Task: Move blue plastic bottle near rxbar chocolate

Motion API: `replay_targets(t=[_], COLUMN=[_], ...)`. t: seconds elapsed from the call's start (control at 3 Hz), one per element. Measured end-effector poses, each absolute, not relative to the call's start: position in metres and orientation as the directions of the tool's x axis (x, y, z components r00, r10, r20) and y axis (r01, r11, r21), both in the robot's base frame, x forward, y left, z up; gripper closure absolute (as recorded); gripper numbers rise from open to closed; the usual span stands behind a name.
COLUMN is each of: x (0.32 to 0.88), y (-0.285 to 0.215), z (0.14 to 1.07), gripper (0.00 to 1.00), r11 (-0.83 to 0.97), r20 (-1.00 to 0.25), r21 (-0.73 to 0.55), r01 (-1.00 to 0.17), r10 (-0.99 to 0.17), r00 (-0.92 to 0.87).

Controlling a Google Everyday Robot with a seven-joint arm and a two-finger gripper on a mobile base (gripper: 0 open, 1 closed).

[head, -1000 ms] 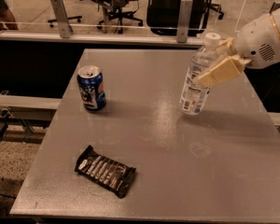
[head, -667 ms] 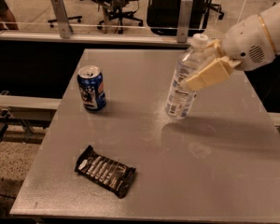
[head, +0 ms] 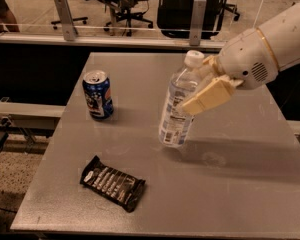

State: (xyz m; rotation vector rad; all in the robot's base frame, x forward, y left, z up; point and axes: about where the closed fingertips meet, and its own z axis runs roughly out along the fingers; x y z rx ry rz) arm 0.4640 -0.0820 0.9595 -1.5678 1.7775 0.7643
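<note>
The blue plastic bottle (head: pixel 176 109) is clear with a white cap and a white label. It leans to the right near the middle of the grey table (head: pixel 240 174). My gripper (head: pixel 202 91) reaches in from the right and is shut on the bottle's upper part. One cream finger (head: pixel 210 96) lies across the front of it. The rxbar chocolate (head: pixel 112 182), a flat black bar with white lettering, lies near the table's front left, below and left of the bottle.
A short blue soda can (head: pixel 98 94) stands upright at the table's left side. A railing with glass panels (head: pixel 130 29) runs behind the table, with office chairs beyond. The table's front edge lies just below the bar.
My gripper has carried the bottle leftward and toward the front, from the table's right rear to near its middle, closer to the bar. The can and the bar have not moved.
</note>
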Motion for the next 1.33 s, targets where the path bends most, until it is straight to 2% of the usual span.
replay_targets(t=[0.67, 1.33], x=[0.44, 0.436], y=[-0.055, -0.043], z=[0.938, 0.931], gripper=[0.99, 0.56], r11=[0.027, -0.003], r20=[-0.765, -0.745], r21=[0.027, -0.003], r01=[-0.999, -1.0], r10=[-0.643, -0.667], r00=[-0.038, 0.004])
